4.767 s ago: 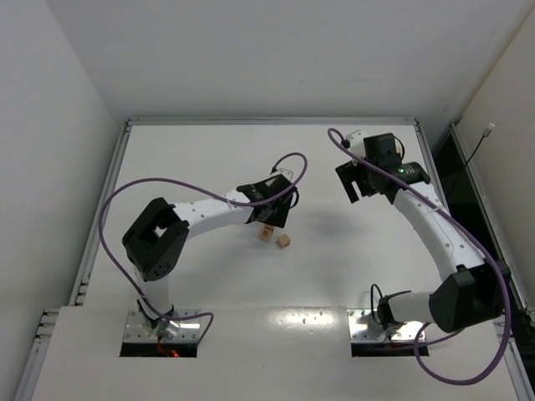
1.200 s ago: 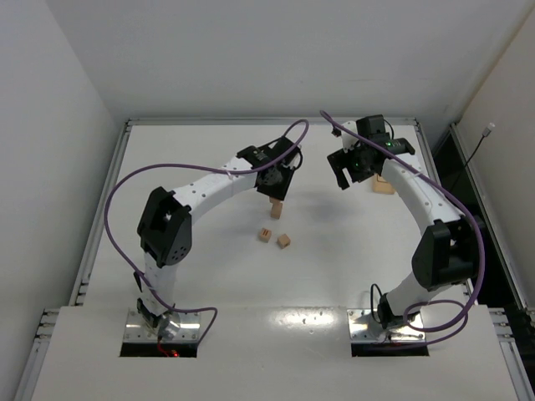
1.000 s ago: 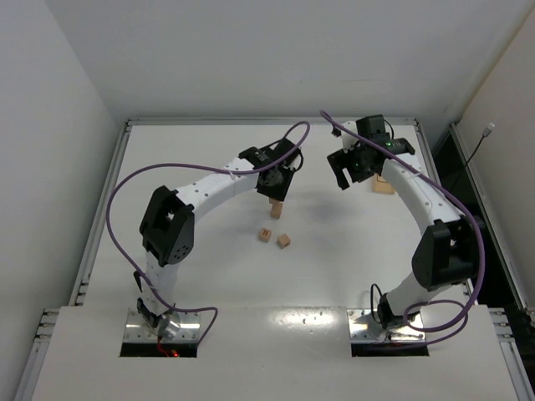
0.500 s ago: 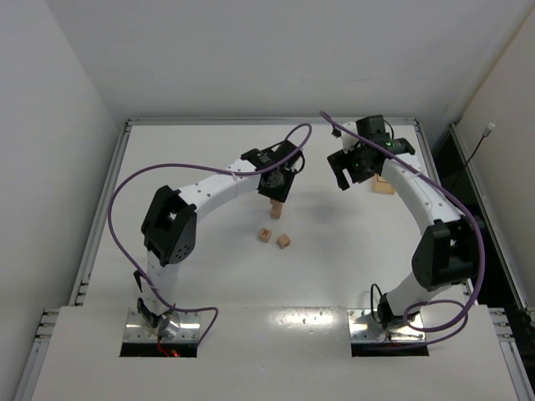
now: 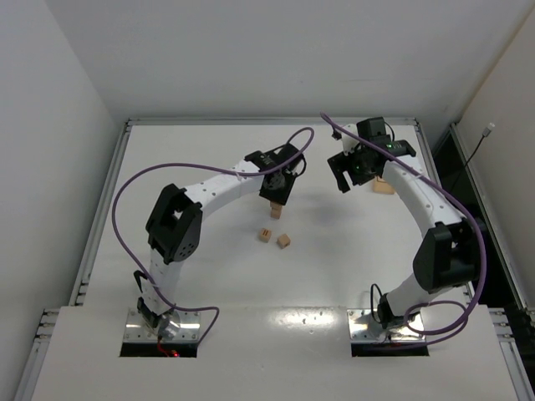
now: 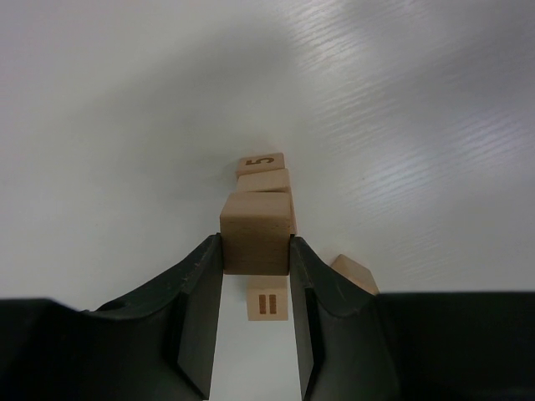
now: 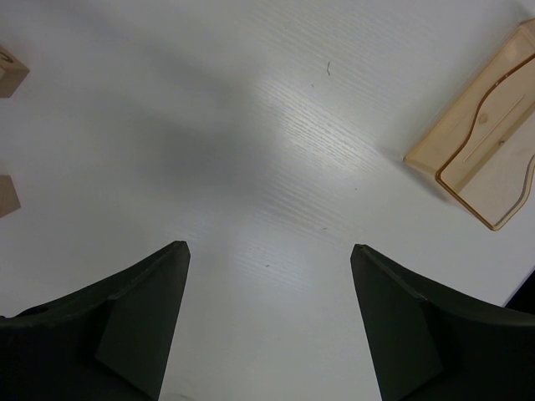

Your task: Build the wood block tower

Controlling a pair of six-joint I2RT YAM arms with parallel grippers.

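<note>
My left gripper (image 5: 276, 185) is shut on a plain tan wood block (image 6: 256, 234), gripped by its sides. In the top view it is right over the tower (image 5: 275, 209), a short one-wide column of cubes. In the left wrist view two more cubes line up just beyond the held one, the far one marked "5" (image 6: 260, 162). I cannot tell whether the held block rests on the column. Two loose blocks lie nearer: one with two dark bars (image 6: 268, 302) (image 5: 265, 235) and a plain one (image 6: 354, 274) (image 5: 284, 241). My right gripper (image 5: 343, 173) (image 7: 269, 248) is open, empty and above bare table.
A see-through amber plastic tray (image 5: 384, 185) (image 7: 476, 159) lies at the far right, beyond the right gripper. Two tan cubes show at the left edge of the right wrist view (image 7: 8, 71). A raised rim (image 5: 267, 122) runs along the table's far edge.
Since 4.8 s ago my left gripper has moved from the loose blocks to the column farther back, and my right arm has reached farther away. In the last second only my left elbow has drifted right.
</note>
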